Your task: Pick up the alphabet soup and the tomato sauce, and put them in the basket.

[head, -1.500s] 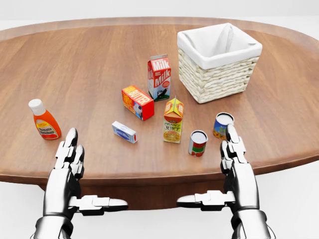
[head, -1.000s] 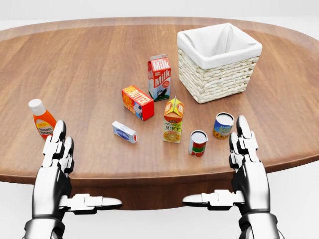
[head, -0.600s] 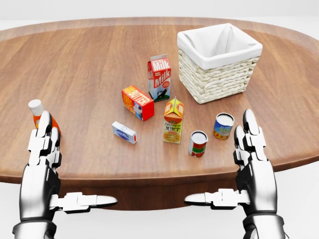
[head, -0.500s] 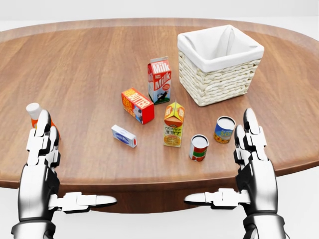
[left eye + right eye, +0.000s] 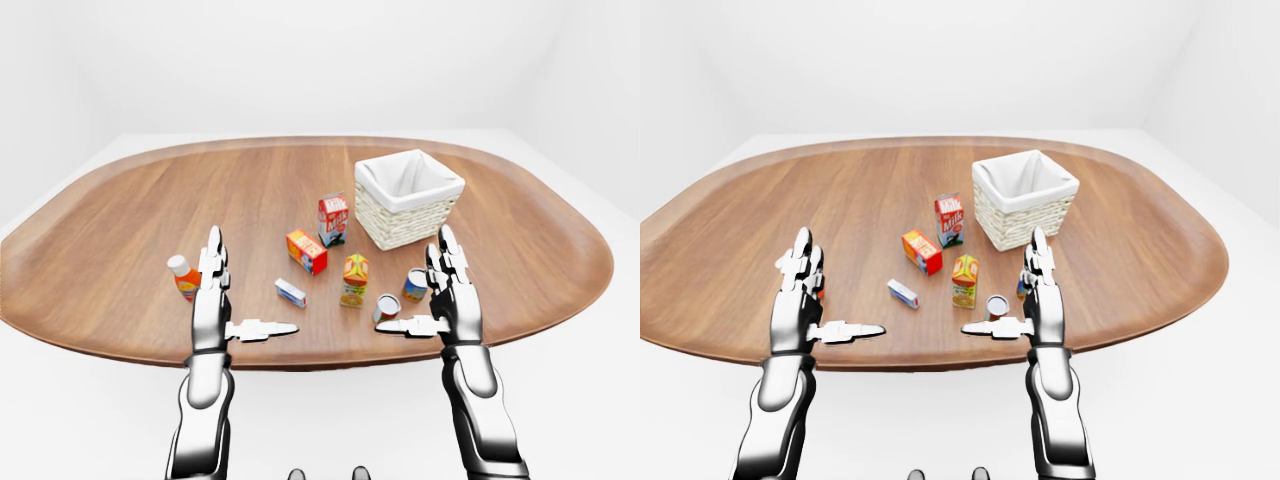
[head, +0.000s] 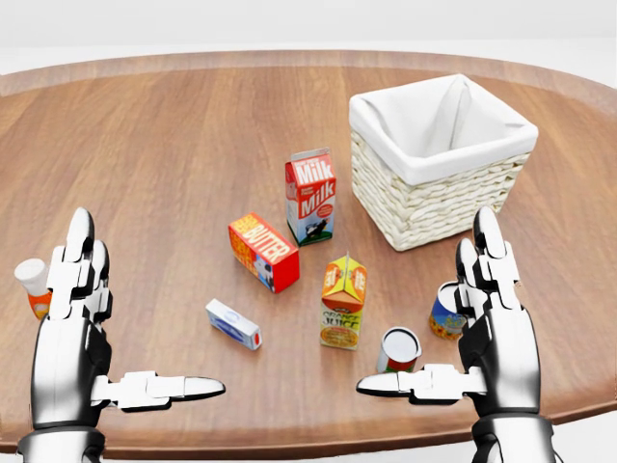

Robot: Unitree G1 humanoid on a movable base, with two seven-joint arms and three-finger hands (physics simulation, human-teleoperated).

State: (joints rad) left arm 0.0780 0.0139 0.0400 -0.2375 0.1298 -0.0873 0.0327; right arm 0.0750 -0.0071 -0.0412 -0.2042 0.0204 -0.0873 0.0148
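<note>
Left hand: at 8 o'clock in the head view, nearest the camera; fingers straight up, thumb out sideways, fully spread and holding nothing.
Right hand: at 4 o'clock, spread wide in the same way and empty, just above the bench edge.
Bench: a wooden oval that carries every item.
Tomato sauce: the red-labelled can standing upright at about 5 o'clock, just beyond the right hand's thumb and not touched by it.
Alphabet soup: the blue-and-yellow can just beyond it, partly hidden behind the right hand's fingers; whether they touch cannot be told.
Ketchup bottle: at 9 o'clock, peeping out behind the left hand.
Small white box: lying flat near the centre, towards 7 o'clock.
Orange juice carton: upright near the centre, just left of the cans.
Red butter box: a little farther, towards 10 o'clock of the juice.
Milk carton: upright, farther still, near 12 o'clock.
Basket: farthest, at 1 to 2 o'clock, white-lined and empty.
Progress: nothing is done; both cans stand on the bench outside the basket, so both pickups and both placements remain. The right hand looks best placed to begin.
</note>
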